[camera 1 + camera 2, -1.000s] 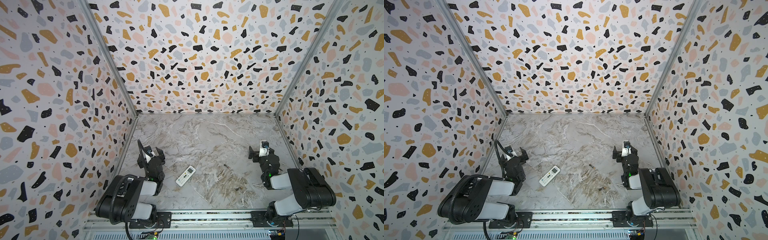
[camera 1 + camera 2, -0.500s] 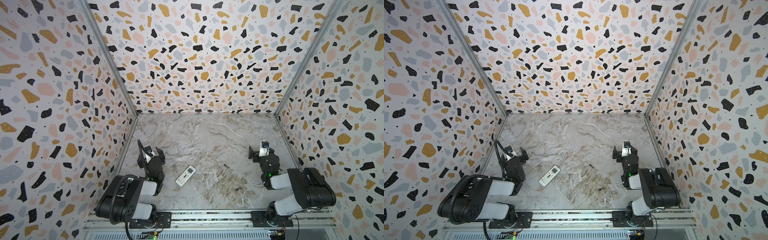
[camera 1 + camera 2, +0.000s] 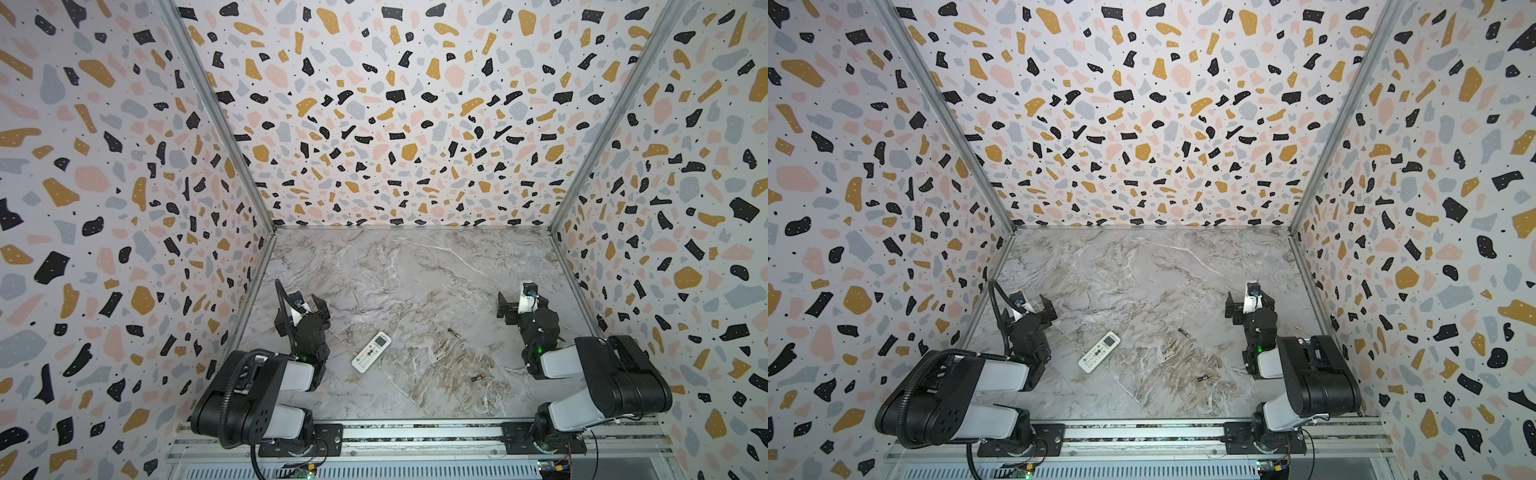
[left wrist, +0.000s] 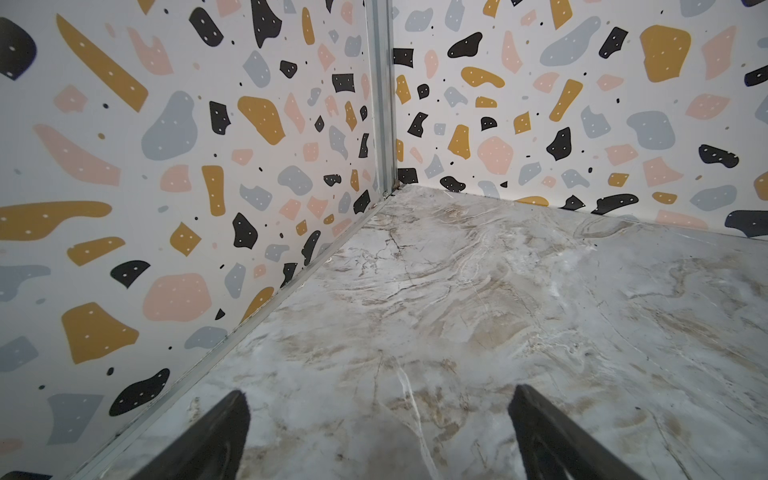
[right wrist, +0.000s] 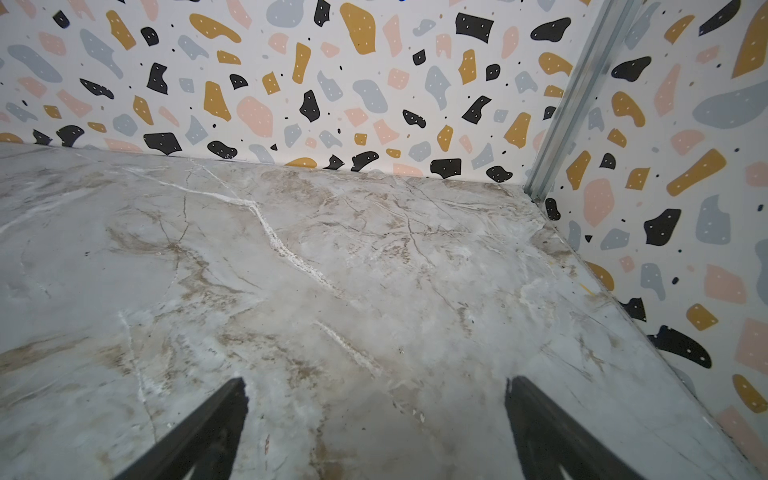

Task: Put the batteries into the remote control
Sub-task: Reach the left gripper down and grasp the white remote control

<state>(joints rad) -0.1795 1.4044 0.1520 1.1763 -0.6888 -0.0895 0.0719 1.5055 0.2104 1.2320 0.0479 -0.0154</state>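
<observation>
**Both claws released and empty; remote and batteries loose on worktop**

- left claw: sits at the left side of the marble worktop, aimed at the far-left corner post. In the wrist view its fingers are spread wide with only bare worktop between them. It grips nothing.
- remote control: just right of the left arm, near-left of centre, seen in both top views. It lies flat with buttons up, set diagonally, screen end toward the far right. Nothing touches it.
- far battery: right of the remote's screen end, about mid-worktop, lying flat.
- near battery: further right and closer to the near edge, also flat. The two are apart from each other and from the remote. They are too small to read which end is which.
- right claw: sits at the right side, aimed at the far-right corner post. Its fingers are spread wide with nothing between them. It is well apart from both batteries.
</observation>
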